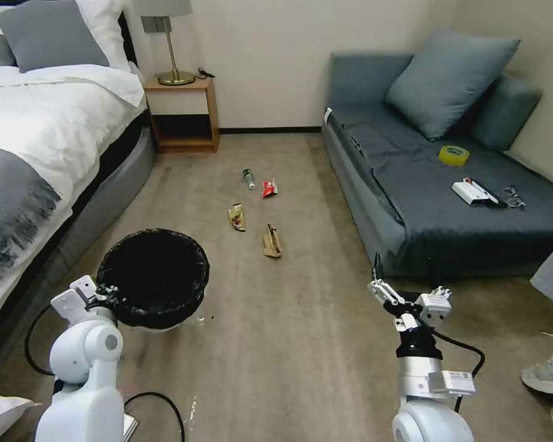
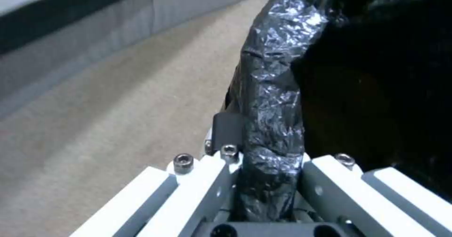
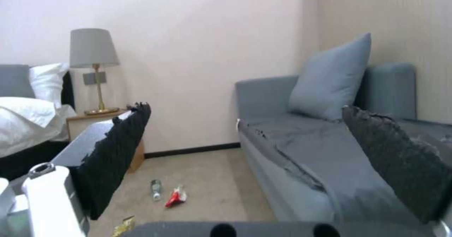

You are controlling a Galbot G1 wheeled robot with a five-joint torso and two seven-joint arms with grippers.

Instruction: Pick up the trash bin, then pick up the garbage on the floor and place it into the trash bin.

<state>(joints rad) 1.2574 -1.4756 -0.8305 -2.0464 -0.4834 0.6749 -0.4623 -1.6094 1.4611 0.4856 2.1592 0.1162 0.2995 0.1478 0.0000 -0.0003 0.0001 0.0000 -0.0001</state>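
Our left gripper (image 2: 263, 180) clamps the bag-lined rim of the trash bin (image 1: 153, 276) beside the bed.
Our right gripper (image 1: 405, 294), fingers spread and empty, hangs near the sofa; ahead on the carpet we count four litter pieces: mini bottle (image 1: 248, 178), red wrapper (image 1: 269, 188), yellow wrapper (image 1: 237, 217), brown packet (image 1: 272, 241).

The small round white plastic trash bin (image 1: 166, 326) wears a crinkly, glossy black bag (image 2: 273, 88) over its rim. On the plain beige carpet floor (image 1: 301, 344) lie a clear mini bottle with a green label (image 1: 248, 178), a red snack wrapper (image 1: 269, 188), a yellow-and-dark snack wrapper (image 1: 236, 217) and a crumpled brown paper packet (image 1: 271, 242). The slate-blue fabric sofa (image 1: 411, 209) carries a yellow tape roll (image 1: 453, 155). The bed linen (image 1: 43, 123) is white with grey bands.
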